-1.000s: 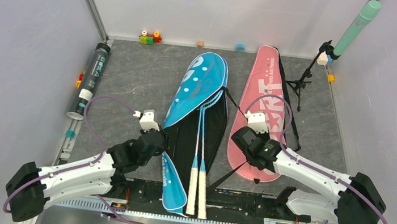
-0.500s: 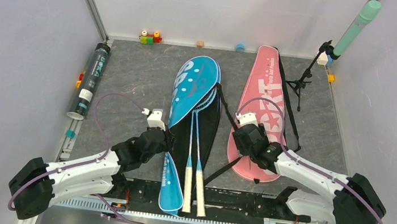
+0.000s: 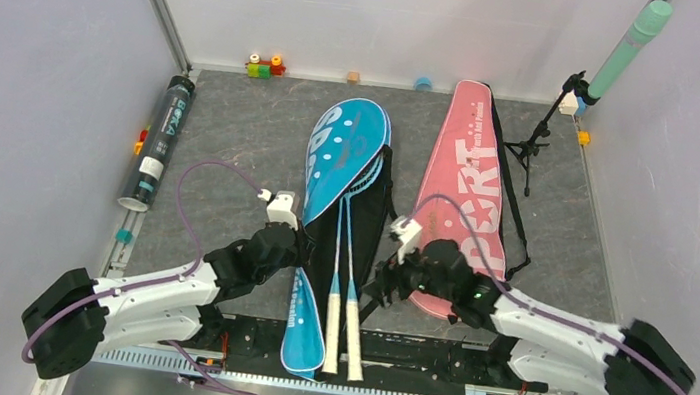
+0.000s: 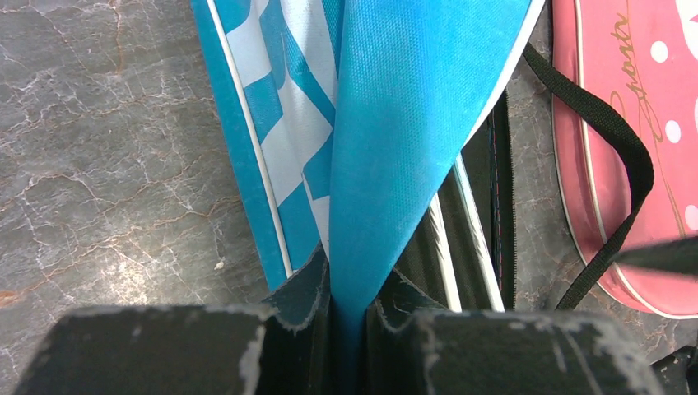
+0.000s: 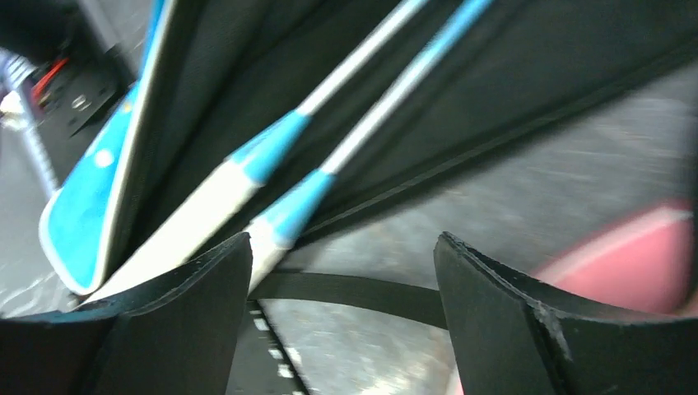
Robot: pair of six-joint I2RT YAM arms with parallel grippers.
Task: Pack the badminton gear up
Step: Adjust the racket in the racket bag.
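The blue racket bag (image 3: 336, 156) lies lengthwise in the middle of the table (image 3: 243, 134), unzipped, with two blue rackets (image 3: 345, 247) lying on its black lining. Their white handles (image 3: 341, 333) and the bag's narrow end reach past the near table edge onto the black base rail (image 3: 428, 353) between the arms. The left gripper (image 4: 350, 309) is clamped on the bag's blue flap (image 4: 411, 123), pinching the fabric into a fold. The pink racket bag (image 3: 463, 191) lies closed just to the right, its narrow end near the back edge. Only a narrow strip separates the two bags, and a black strap (image 4: 613, 132) crosses it. The right gripper (image 5: 342, 271) hovers over that strip beside the racket handles, jaws wide apart with nothing between them.

The dark tube (image 3: 160, 139) lies along the left edge, leaving a wide bare stretch between it and the blue bag. Right of the pink bag, a narrower bare band runs up to the tripod stand (image 3: 534, 145). Toy blocks (image 3: 263, 66) line the back edge.

A second ago the right gripper sat closed over the pink bag's lower half; it has since swung left and spread its jaws. The blue bag's head has swung left.
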